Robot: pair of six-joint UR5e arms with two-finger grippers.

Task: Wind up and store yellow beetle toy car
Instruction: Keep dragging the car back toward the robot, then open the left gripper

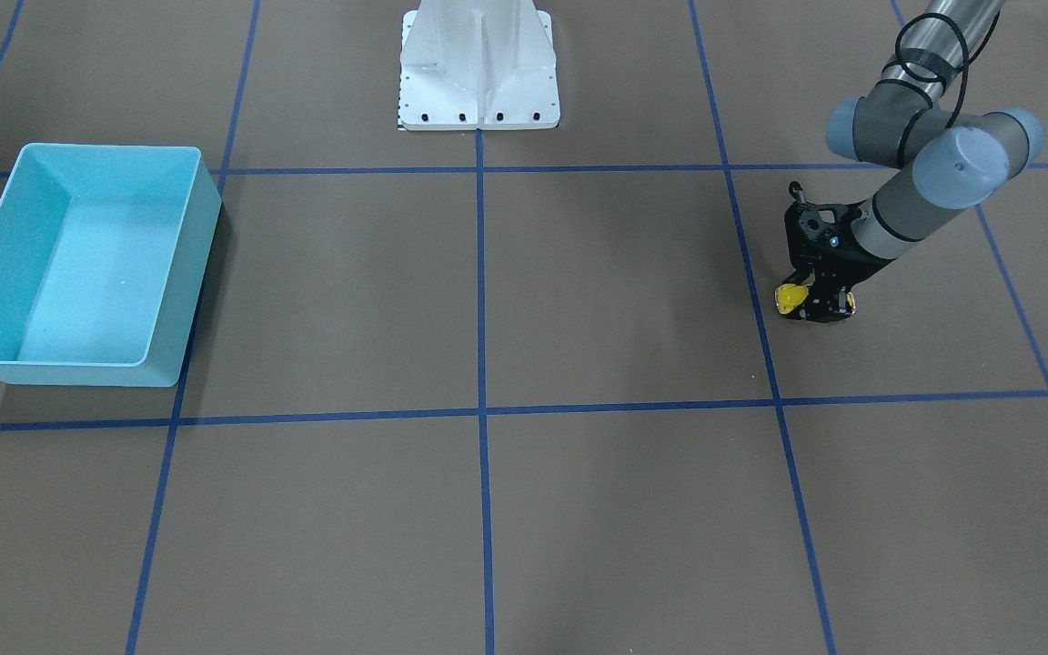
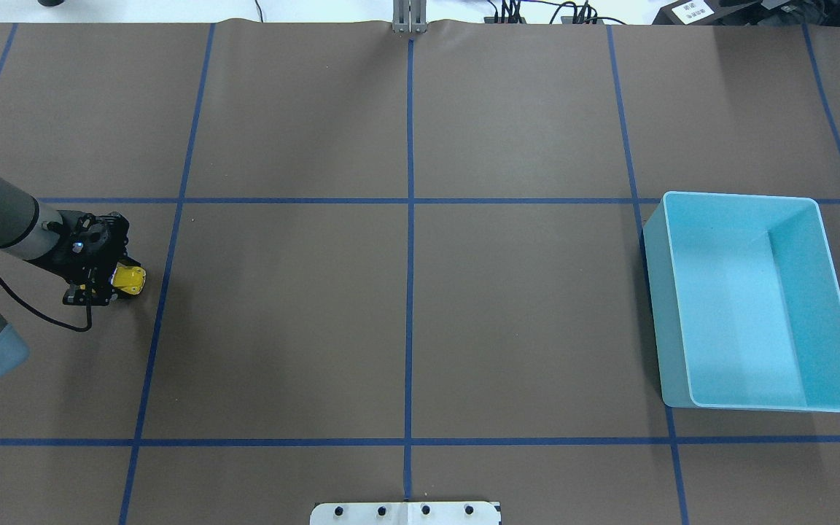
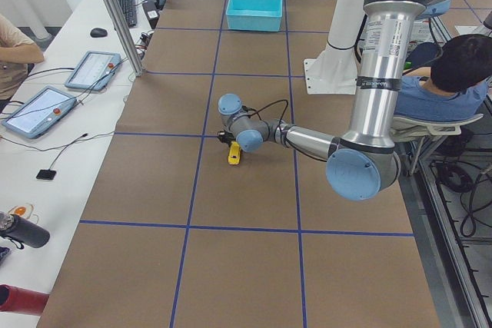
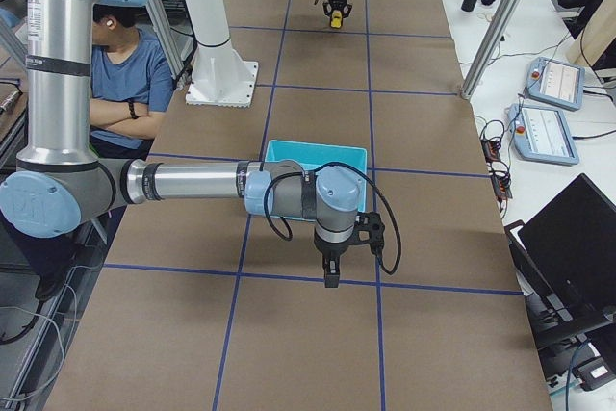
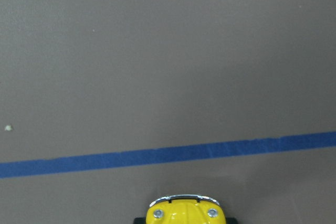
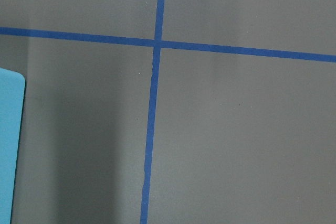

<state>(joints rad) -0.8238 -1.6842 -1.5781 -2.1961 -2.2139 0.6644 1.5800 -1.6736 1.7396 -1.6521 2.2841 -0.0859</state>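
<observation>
The yellow beetle toy car (image 2: 130, 280) sits low at the table on the robot's far left, its nose pointing toward the middle. My left gripper (image 2: 108, 286) is opening around it from behind. The car also shows in the front-facing view (image 1: 790, 297), the left side view (image 3: 234, 154) and at the bottom edge of the left wrist view (image 5: 185, 211), just short of a blue tape line. My right gripper (image 4: 330, 280) shows only in the right side view, pointing down near the table's front edge; I cannot tell whether it is open or shut.
The empty turquoise bin (image 2: 655, 306) stands on the robot's right side, far from the car; it also shows in the front-facing view (image 1: 180, 300). Its corner shows in the right wrist view (image 6: 10, 145). The white robot base (image 1: 478, 68) is at the table's middle edge. People sit beside the table.
</observation>
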